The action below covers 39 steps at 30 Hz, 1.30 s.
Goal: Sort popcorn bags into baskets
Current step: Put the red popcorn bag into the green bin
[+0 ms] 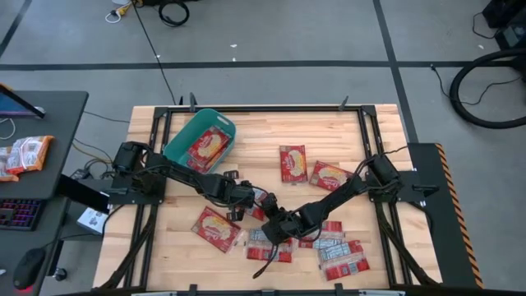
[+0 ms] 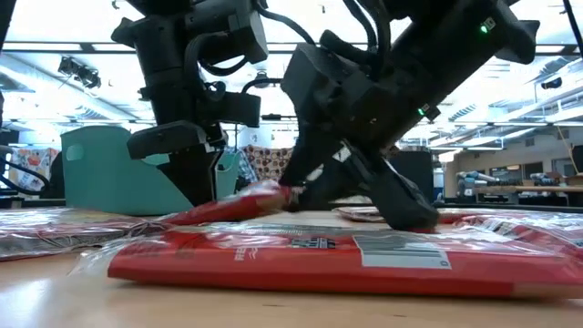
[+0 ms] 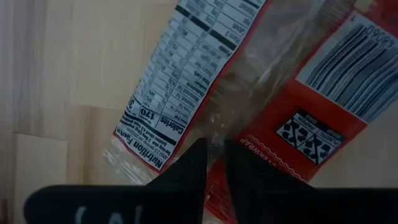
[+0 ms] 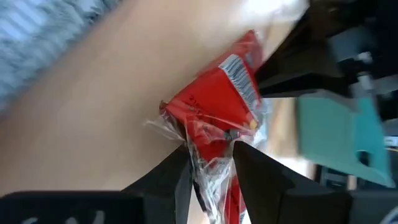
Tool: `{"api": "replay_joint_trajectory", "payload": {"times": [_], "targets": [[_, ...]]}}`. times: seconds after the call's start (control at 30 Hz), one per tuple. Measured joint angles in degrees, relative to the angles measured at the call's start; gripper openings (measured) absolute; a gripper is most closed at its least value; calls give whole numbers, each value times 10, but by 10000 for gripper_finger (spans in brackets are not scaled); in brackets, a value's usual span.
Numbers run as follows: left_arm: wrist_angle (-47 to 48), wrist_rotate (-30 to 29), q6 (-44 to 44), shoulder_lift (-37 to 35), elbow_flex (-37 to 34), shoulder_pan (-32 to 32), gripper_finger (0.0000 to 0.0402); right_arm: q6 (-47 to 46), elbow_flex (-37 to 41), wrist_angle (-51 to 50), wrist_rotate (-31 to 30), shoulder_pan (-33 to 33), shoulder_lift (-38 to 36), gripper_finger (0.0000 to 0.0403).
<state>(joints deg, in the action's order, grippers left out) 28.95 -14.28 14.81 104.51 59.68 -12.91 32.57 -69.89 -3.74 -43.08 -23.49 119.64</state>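
Note:
The teal basket (image 1: 177,141) stands at the table's far left with two red popcorn bags (image 1: 209,145) inside; in the low view the basket (image 2: 100,171) shows behind the arms. Several more bags lie flat on the wood, two toward the far right (image 1: 293,163) and others along the near edge (image 1: 218,228). My left gripper (image 1: 249,200) and my right gripper (image 1: 274,224) meet mid-table over one red bag (image 2: 241,206), neither yet shut on it. The high view hides most of that bag under the arms. My left gripper (image 3: 214,163) is part open at the clear wrap (image 3: 214,134) along the bag's label side, beside the nutrition panel, coming from above and pointing down. My right gripper (image 4: 211,168) is closing on the crumpled clear end (image 4: 208,149) of the red bag between its two fingers, slanting down from the table's right. The bag sits tilted, its end (image 2: 273,193) raised off the table.
A flat bag (image 2: 310,255) lies right before the low camera. More bags crowd the near right (image 1: 341,255). A side table on the left carries an orange-white packet (image 1: 25,154) and a keyboard (image 1: 18,214). Bare wood shows at the far middle (image 1: 329,127).

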Motion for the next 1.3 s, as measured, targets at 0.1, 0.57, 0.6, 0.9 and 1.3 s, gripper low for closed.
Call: {"api": "replay_joint_trajectory", "payload": {"times": [0.1,0.57,0.6,0.9,1.3], "targets": [[1,1,0,0,0,-1,63,16,0,19,-10,-4,-4,120],[81,25,2,-64,13,-6,63,15,-2,21,-15,-2,-8,10],[83,25,4,-74,15,-9,63,12,-2,14,-21,-2,-10,11],[61,-73,-32,-104,15,-78,69,-150,-2,-88,87,40,-98,10],[10,-154,-11,-105,16,-91,216,-274,-2,-111,235,72,-171,13]]}}
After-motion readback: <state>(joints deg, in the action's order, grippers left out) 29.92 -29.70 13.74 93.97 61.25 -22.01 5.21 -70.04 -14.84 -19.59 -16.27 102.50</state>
